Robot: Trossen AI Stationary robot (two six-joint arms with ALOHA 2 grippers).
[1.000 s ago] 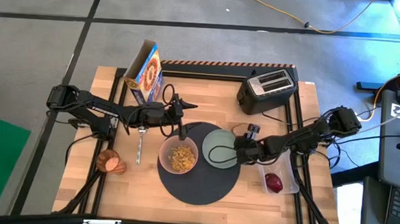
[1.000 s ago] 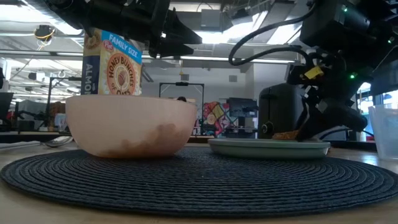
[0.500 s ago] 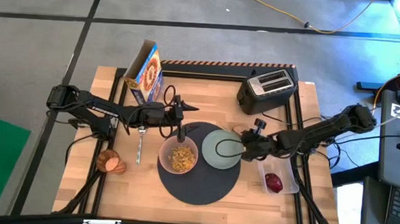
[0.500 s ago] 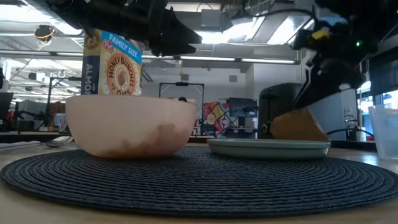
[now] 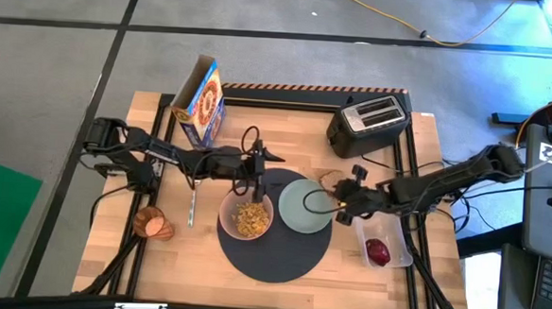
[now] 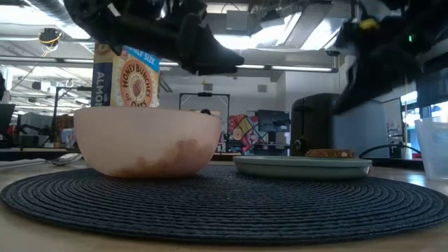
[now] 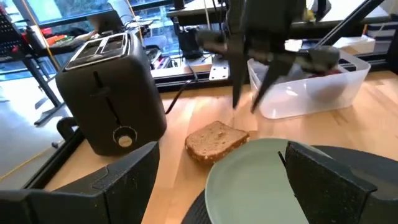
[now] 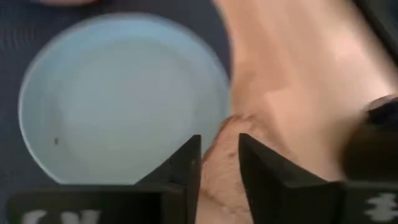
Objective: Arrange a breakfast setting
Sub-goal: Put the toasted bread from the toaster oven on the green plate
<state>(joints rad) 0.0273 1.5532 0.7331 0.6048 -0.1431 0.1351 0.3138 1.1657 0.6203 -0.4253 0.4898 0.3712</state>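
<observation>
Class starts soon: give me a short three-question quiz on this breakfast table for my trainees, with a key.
1. True or false: the pale green plate has nothing on it.
2. Where does the toast slice lie?
A. in the pink bowl
B. on the table, beside the plate
C. inside the cereal box
3. Which gripper hangs over the toast slice, and is it open or shut?

Key
1. True.
2. B.
3. The right gripper, open and holding nothing.
</observation>
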